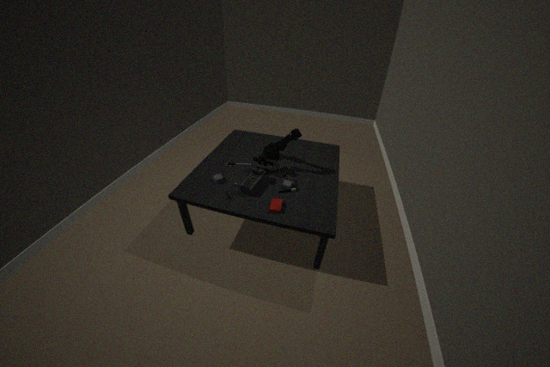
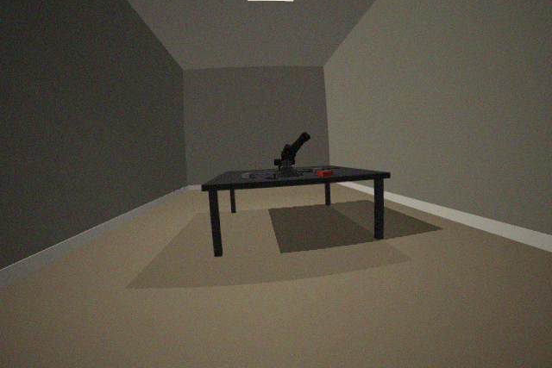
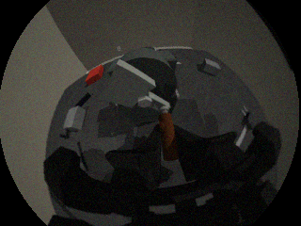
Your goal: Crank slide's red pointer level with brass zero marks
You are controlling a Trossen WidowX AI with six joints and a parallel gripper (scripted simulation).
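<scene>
My gripper (image 3: 164,126) is shut on the crank's orange-brown handle (image 3: 169,148), with one dark finger on each side of it in the wrist view. A pale crank arm (image 3: 159,100) joins the handle's far end, in front of the machine's dark grey rounded body. In the top view the machine (image 1: 251,182) is a narrow grey frame on the table, in front of the arm. A tiny red spot near its middle looks like the pointer. It is hidden in the wrist view. The brass zero marks cannot be made out, so the pointer's level against them cannot be told.
A red block (image 1: 276,204) (image 2: 324,172) (image 3: 94,75) lies near the front edge of the dark table (image 1: 199,196). Grey blocks lie on both sides of the machine, one at left (image 1: 217,177) and one at right (image 1: 287,182). A thin pale rod (image 1: 241,163) and small dark items lie around.
</scene>
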